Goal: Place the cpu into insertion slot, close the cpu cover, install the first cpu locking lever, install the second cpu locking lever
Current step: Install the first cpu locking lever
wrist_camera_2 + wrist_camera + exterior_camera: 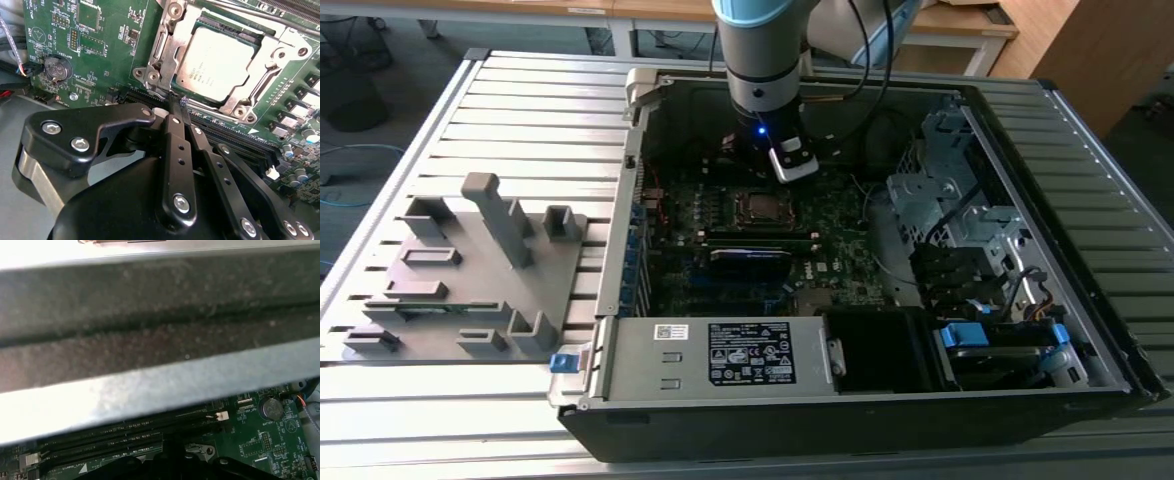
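The arm (761, 60) reaches down into the open computer case (854, 430), which lies on the slatted metal worktop (520, 110). In the second wrist view the claw (178, 101) has its two black fingers (172, 150) drawn together, so that the tips meet or almost meet. I can see nothing clamped between them. The tips stand at the near edge of the insertion slot (146, 75), close to one of its corners with screws.

The cpu (220, 62) sits in the insertion slot, directly beyond the fingertips, with its dull silver face turned up. The cpu cover (167, 50) lies flat over it, and its frame overlaps the edges of the chip, so the cover is already down. A thin metal rod (260, 11) runs along the side of the cover that is far from the claw. Whether it is hooked in its place I cannot tell.

The green motherboard (100, 40) spreads around the slot. A round coin battery (56, 67) is off to one side of the claw, well apart from the fingertips. The long black memory slots (235, 140) run under the fingers, just beside the insertion slot.

In the first wrist view a broad grey metal edge (150, 365) crosses in front of the board.

In the exterior view a grey fixture (467, 270) rests on the worktop outside the case, far from the claw, on the exterior view's left.
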Available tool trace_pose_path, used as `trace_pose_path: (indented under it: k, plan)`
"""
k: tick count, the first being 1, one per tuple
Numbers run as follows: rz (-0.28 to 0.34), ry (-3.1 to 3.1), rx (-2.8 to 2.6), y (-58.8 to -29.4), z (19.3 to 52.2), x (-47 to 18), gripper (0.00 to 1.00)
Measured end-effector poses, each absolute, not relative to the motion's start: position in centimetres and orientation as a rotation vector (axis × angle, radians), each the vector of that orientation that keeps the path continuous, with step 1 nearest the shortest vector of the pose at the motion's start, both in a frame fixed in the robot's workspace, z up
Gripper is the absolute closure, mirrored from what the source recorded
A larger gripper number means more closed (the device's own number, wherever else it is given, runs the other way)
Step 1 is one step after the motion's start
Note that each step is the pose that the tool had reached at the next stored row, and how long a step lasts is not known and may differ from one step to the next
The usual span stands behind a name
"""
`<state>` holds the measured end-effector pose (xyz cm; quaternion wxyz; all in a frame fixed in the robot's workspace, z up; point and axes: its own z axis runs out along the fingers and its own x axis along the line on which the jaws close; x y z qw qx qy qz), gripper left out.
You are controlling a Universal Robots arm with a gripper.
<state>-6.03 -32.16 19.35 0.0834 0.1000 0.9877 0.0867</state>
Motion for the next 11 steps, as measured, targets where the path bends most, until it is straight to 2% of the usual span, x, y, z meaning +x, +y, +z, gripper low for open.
trace_pose_path:
  k: [11]
  plan:
    - [0.259, 2.948, 0.298, -32.07, 19.30, -5.97, 0.90]
